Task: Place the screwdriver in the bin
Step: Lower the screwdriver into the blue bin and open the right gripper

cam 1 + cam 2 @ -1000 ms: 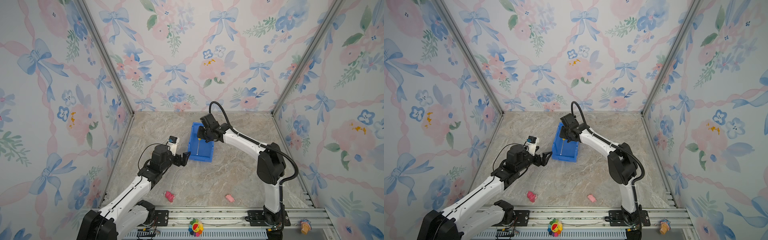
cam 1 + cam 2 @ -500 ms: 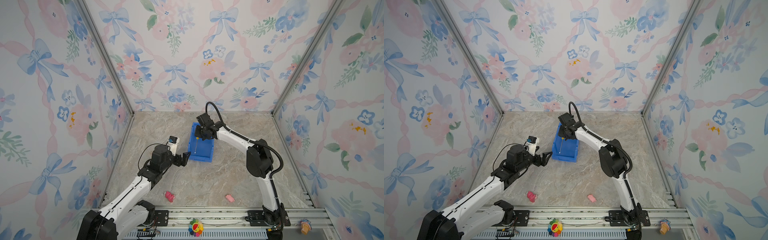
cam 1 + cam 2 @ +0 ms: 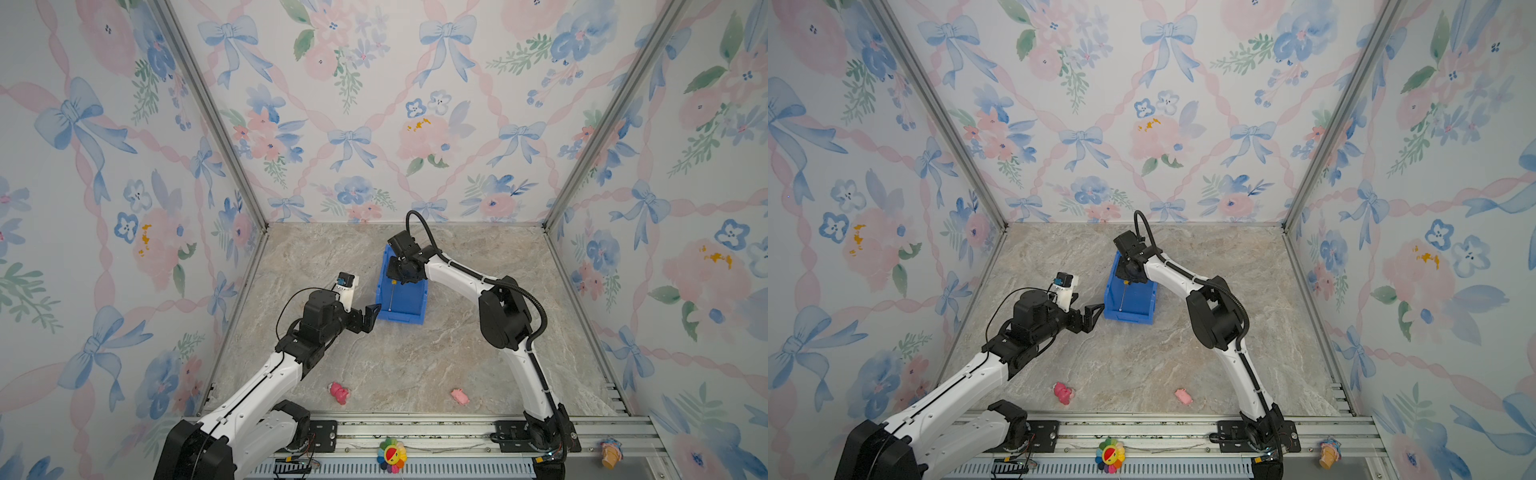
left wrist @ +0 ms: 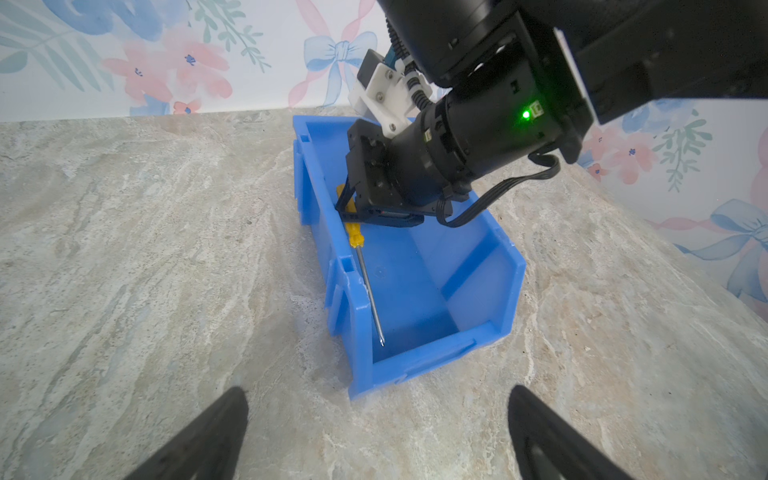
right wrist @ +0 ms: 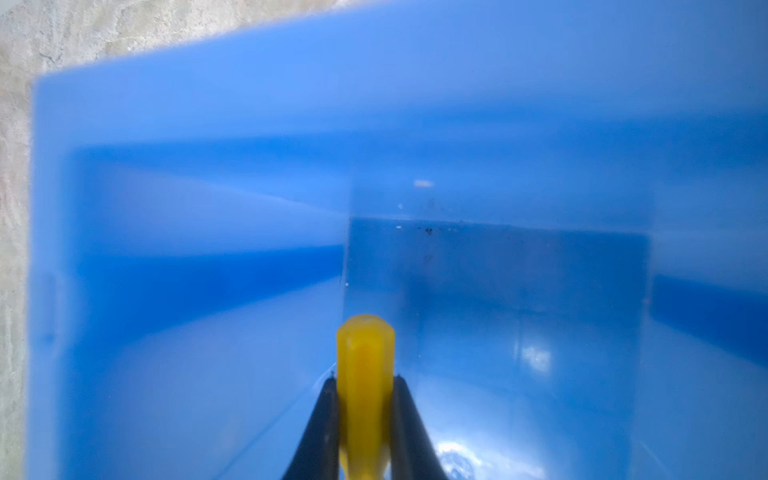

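A: What are the top views showing?

B: In both top views the right gripper (image 3: 400, 277) is reaching down into the far end of the bin (image 3: 400, 320). The screwdriver (image 3: 391, 296) is sticking out from under it, with the shaft pointing toward the low front lip. The left gripper (image 3: 370, 318) is hovering just beside the bin's near left corner, jaws spread.

A: And the left wrist camera?

B: It is looking at the bin from the lip end. The yellow handle is passing between the right jaws. The shaft is slanting down beside one long wall, and its tip is sitting low inside, near the lip. Whether the tip is touching the floor, I cannot tell. The left fingers (image 4: 212, 436) are standing wide apart over bare table (image 4: 124, 249).

A: The right wrist camera?

B: It is staring into the bin. The two dark fingers (image 5: 322, 419) are pinching the handle from both sides. Its blunt end is poking out past the fingertips, and a blue wall is showing blurred behind it.
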Controlling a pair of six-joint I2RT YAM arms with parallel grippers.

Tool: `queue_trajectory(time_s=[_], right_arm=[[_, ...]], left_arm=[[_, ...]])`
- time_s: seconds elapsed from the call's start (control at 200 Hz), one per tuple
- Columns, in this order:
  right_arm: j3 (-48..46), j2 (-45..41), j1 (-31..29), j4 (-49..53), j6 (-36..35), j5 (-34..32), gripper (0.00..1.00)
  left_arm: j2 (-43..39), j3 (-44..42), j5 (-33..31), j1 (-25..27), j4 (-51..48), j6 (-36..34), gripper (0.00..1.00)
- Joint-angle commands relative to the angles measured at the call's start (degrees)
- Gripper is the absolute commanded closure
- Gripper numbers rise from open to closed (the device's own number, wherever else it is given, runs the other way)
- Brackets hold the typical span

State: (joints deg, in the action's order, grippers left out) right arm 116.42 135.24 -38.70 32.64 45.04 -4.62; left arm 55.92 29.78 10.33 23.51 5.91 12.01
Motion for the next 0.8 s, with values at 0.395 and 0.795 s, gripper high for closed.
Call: queue_trajectory(time_s=[0.395, 0.795], right_arm=[[5.13, 4.79, 0.55, 2.91, 0.16, -0.69, 0.77], [3.54, 2.03, 0.55, 1.65, -0.56, -1.53, 0.68]], left_arm=[[-0.14, -0.81, 0.93, -0.86, 1.19, -0.76, 0.02], [0.06, -0.86, 1.24, -1.23, 1.67, -0.36, 0.02]])
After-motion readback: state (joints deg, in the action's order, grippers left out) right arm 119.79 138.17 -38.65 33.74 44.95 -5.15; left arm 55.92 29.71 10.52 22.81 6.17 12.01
